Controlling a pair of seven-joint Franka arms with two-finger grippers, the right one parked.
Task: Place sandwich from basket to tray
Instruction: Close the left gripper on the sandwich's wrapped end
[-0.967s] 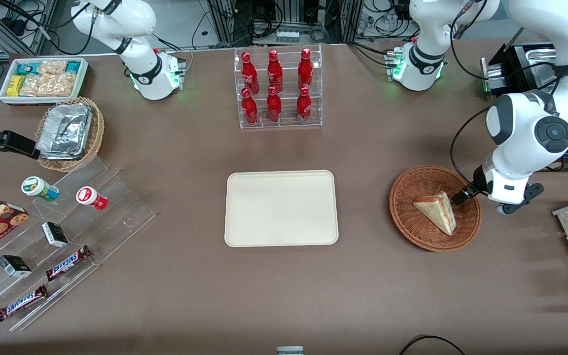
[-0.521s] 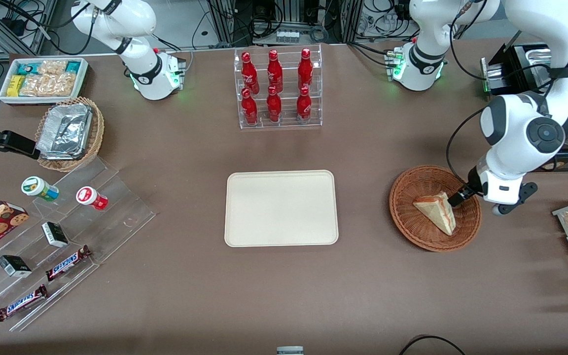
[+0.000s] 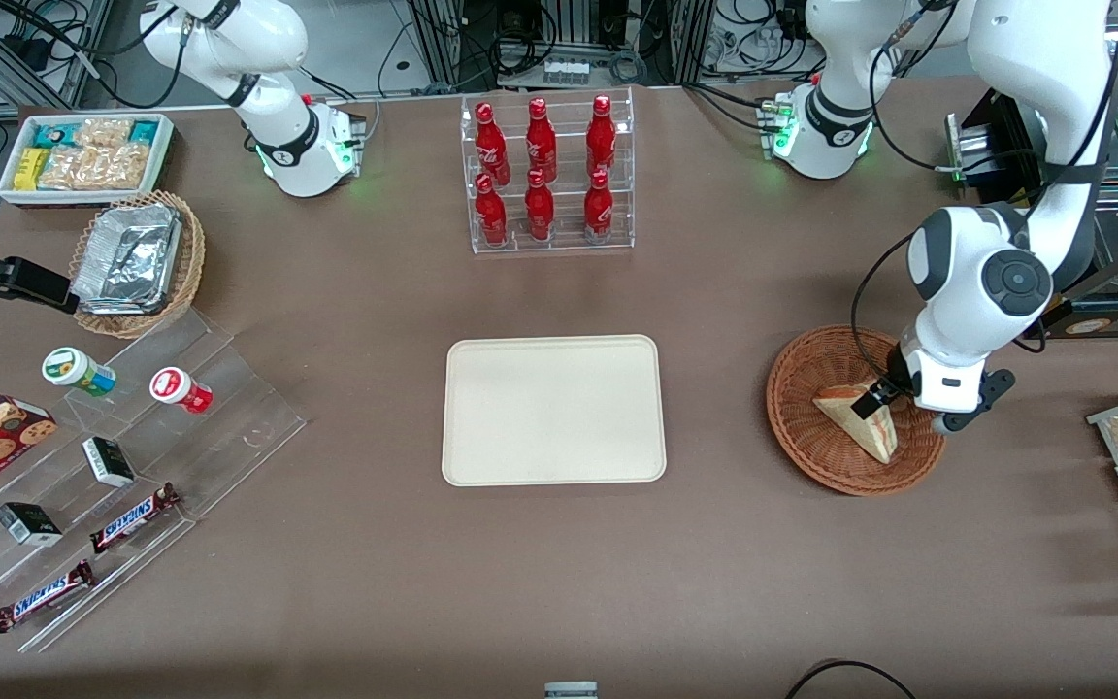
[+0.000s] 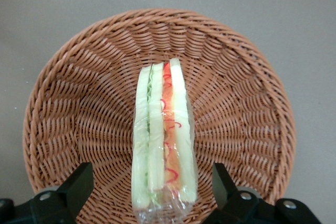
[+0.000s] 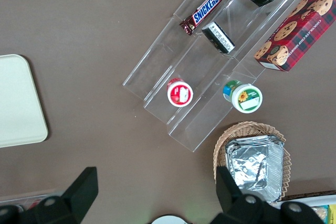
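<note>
From the front, I am watching the gripper (image 3: 877,398) hanging over the sandwich (image 3: 861,419) lying in the basket (image 3: 802,427), well apart from the tray (image 3: 553,410). At the wrist, I am seeing both fingers (image 4: 79,184) spread wide, gripping nothing, the wrapped sandwich (image 4: 164,145) lying between them in the basket (image 4: 79,103).

Lighting's even and bright, looks like overhead room light. Shadows are soft and short under the tray (image 3: 553,409) and basket (image 3: 802,427). Bit of glare on the white arm shells and the bottle rack (image 3: 547,175). In the wrist view, the gripper (image 4: 152,192) is slightly soft over the sandwich (image 4: 164,140); the weave is crisp.
</note>
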